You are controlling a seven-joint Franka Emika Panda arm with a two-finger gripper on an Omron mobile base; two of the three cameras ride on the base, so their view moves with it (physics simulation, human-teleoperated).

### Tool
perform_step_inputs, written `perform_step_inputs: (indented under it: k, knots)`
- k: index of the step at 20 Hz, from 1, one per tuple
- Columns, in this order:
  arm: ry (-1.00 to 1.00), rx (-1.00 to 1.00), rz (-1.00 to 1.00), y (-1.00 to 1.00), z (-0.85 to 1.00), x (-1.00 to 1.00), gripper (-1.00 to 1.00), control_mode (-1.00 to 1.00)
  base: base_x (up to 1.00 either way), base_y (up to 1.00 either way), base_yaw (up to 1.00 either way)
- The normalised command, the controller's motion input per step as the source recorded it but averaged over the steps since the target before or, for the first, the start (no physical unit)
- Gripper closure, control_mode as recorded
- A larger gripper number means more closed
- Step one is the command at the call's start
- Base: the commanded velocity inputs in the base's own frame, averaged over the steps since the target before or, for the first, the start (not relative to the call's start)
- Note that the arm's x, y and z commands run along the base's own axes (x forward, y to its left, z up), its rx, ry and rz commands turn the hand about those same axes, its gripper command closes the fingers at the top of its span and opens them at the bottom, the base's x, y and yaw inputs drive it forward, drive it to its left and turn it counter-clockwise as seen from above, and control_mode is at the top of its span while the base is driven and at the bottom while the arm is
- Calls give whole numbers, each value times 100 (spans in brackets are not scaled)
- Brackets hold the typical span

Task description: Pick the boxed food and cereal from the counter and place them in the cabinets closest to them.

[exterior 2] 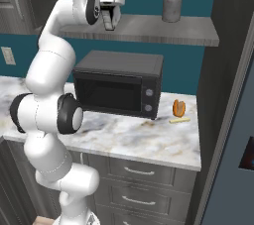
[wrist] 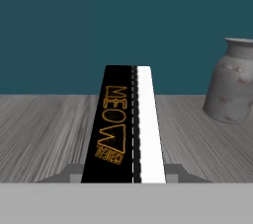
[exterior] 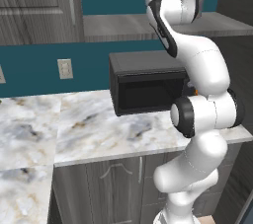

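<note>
gripper (exterior 2: pixel 110 21) clamped on the boxed food (wrist: pixel 123 129), held over the grey shelf (exterior 2: pixel 149 30). milk can (wrist: pixel 232 82) at 2 o'clock. risk: box tips on release if not flat, or bumps can.

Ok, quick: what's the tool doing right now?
Tool: closed on the boxed food, held over the wooden shelf.

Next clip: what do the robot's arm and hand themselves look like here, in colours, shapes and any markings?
The arm is built of glossy white, rounded, bulbous segments with black bands and round black caps at the joints. A dark strip runs along one upper segment in the left base view. The hand is a boxy white block with dark fingers; small grey fingertips show in the hand view. I see no cables or markings.
</note>
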Motion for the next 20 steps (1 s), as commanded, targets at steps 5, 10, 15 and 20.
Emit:
perform_step_inputs:
  k: [5,10,15,20]
  knots:
    - [0,0,0,0,-1,23,100,-100,0,0,0]
    - [-1,0,0,0,-3,20,100,-100,0,0,0]
    - [-1,0,0,0,-1,7,-100,-100,0,0,0]
    - [0,0,0,0,0,0,-100,-100,0,0,0]
